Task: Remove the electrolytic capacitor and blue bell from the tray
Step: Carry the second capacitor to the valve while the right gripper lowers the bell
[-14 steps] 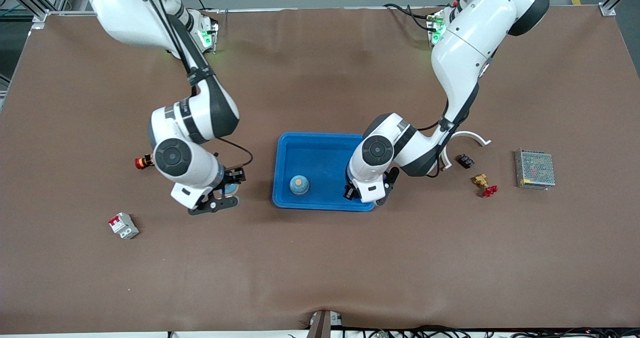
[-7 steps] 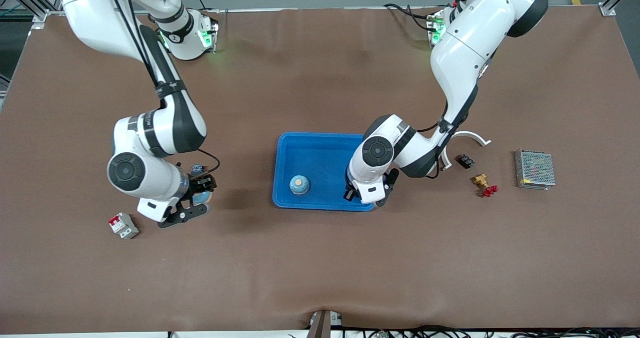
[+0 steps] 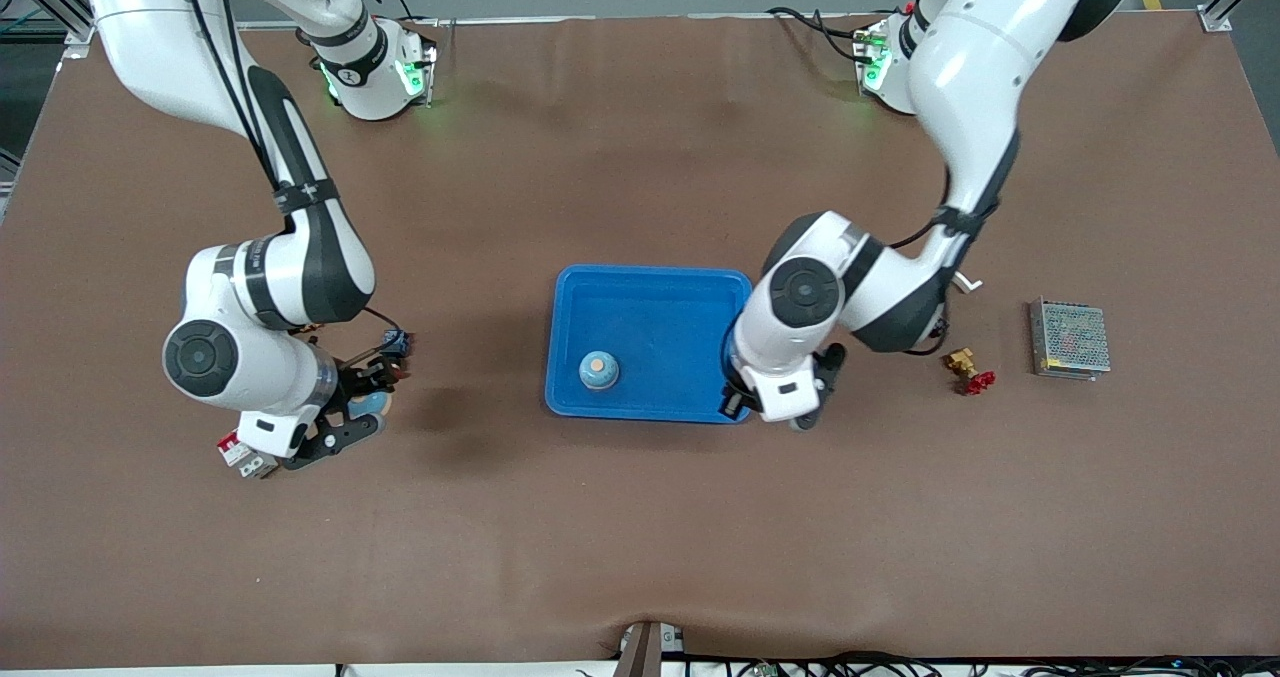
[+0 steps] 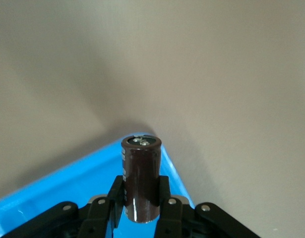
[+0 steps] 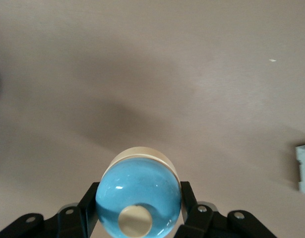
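A: While the left gripper (image 4: 141, 210) is clamped on the dark electrolytic capacitor (image 4: 141, 178), where does it hang?

B: Over the blue tray (image 3: 640, 307) rim at the left arm's end, long axis along the fingers, terminals pointing away from the wrist.

A: And the right gripper (image 5: 138, 210)?

B: Clamped on a blue bell (image 5: 139, 206) above bare table, well apart from the tray. Another blue bell (image 3: 599, 369) sits inside the tray.

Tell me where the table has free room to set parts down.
Free: the wide table strip nearer the camera than the tray; also between tray and bases. Crowded: around the breaker, beside the right gripper; around the valve and mesh box. The left gripper holds the capacitor over the tray's corner.
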Robot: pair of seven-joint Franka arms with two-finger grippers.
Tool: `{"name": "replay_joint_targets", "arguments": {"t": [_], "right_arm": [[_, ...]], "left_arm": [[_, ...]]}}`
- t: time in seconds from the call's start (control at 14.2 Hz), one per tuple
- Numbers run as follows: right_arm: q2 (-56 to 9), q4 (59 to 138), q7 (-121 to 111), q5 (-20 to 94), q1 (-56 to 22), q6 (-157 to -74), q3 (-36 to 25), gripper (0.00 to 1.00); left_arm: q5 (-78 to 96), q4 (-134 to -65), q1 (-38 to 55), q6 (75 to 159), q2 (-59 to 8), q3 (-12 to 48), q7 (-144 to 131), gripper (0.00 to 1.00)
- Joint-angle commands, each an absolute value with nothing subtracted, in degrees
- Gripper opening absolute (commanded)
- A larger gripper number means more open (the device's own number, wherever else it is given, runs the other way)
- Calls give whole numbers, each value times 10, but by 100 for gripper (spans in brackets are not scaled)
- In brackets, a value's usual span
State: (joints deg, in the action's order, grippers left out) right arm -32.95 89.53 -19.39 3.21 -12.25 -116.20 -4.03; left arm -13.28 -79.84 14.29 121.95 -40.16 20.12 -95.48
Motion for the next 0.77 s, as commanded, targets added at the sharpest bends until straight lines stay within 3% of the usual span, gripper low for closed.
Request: {"name": "replay_joint_targets", "arguments": {"t": [0.0, 0.7], "right_arm": [[-358, 874, -245, 18, -90, -1177, -32, 53], [-412, 874, -358, 18, -40, -1279, -32, 52]], "left_arm": [[-134, -812, 94, 1157, -361, 207, -862, 0], [-125, -886, -36, 1115, -350, 206, -696, 0]]}}
